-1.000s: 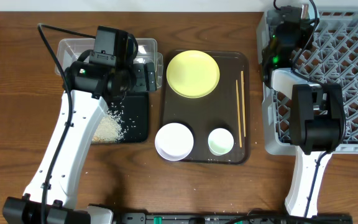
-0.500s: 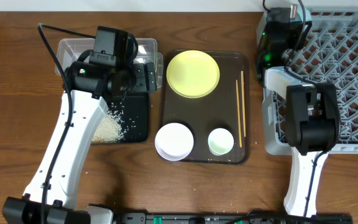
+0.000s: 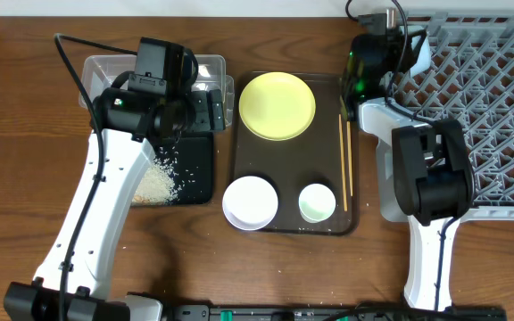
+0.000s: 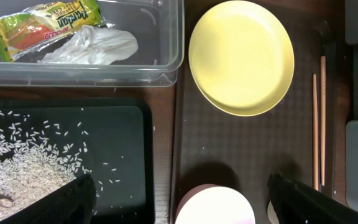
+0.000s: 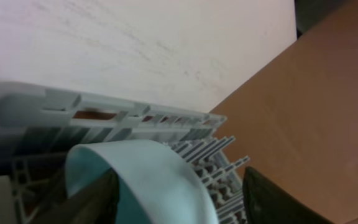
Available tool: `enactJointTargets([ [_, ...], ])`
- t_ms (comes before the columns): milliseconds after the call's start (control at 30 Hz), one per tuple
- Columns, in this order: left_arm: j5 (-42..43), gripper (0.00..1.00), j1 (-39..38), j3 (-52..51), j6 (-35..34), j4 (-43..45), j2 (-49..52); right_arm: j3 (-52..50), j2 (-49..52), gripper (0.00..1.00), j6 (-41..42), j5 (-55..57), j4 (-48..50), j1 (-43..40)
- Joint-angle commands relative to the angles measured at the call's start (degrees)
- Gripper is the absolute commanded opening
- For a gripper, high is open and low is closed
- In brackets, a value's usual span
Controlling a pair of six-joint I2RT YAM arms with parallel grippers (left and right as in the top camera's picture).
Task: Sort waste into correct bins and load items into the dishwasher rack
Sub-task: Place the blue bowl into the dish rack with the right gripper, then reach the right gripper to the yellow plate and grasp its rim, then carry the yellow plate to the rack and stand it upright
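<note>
The light blue bowl stands tilted on its edge in the far left corner of the dishwasher rack. My right gripper is open around it, one finger near the rim and the other well apart. My left gripper hangs open near the clear tub, holding nothing. On the brown serving tray lie the yellow plate, the small white cup and two chopsticks. The snack wrapper and crumpled paper lie in the clear tub. Rice covers the black tray.
The rack's grey wall stands just behind the blue bowl, with a white wall beyond it. The left arm's white link crosses the table in front of the black tray. The right arm's black elbow hangs over the rack's left edge.
The right gripper has opened off the light blue bowl and drawn back leftward over the rack's far left corner. The left arm has not moved.
</note>
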Motion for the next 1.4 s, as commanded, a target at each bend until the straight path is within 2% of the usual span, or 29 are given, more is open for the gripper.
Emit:
enactJointTargets([
  [0,-0.70,0.91,0.09,0.44,-0.09,-0.20,0.13,-0.31,1.25,0.84,-0.11,1.27,0.20,1.38],
  [33,-0.70,0.91,0.09,0.44,-0.09,-0.20,0.13,-0.31,1.22,0.93,-0.09,1.27,0.61,1.77],
  [67,-0.70,0.90,0.09,0.44,-0.09,-0.20,0.13,-0.31,1.11,0.98,-0.09,1.27,0.85,1.97],
  [267,-0.70,0.91,0.09,0.44,-0.09,-0.20,0.13,-0.31,-2.10,0.99,1.09,-2.08,0.39,4.96],
  [367,-0.70,0.91,0.09,0.44,-0.09,-0.20,0.13,-0.31,-5.79,0.99,4.72,-5.95,-5.03,6.75],
  [500,-0.70,0.90,0.09,0.44,-0.09,-0.20,0.13,-0.31,-12.98,0.99,18.60,-18.18,-25.00,8.81],
  [667,-0.70,0.91,0.09,0.44,-0.09,-0.20,0.13,-0.31,-21.73,0.99,43.54,-47.10,-54.05,9.03],
  [800,-0.70,0.91,0.09,0.44,-0.09,-0.20,0.13,-0.31,-23.50,0.99,55.30,-56.89,-65.66,8.83],
  [867,-0.70,0.91,0.09,0.44,-0.09,-0.20,0.13,-0.70,-22.84,0.91,60.08,-56.52,-69.09,8.83],
  [1067,-0.70,0.91,0.09,0.44,-0.09,-0.20,0.13,-3.91,-18.62,0.76,68.32,-55.89,-69.31,9.16],
  [1300,-0.70,0.91,0.09,0.44,-0.09,-0.20,0.13,-4.09,-12.83,0.56,73.61,-56.22,-69.26,9.16],
  [1367,-0.70,0.91,0.09,0.44,-0.09,-0.20,0.13,-4.09,-11.47,0.55,74.73,-56.48,-69.31,9.33],
])
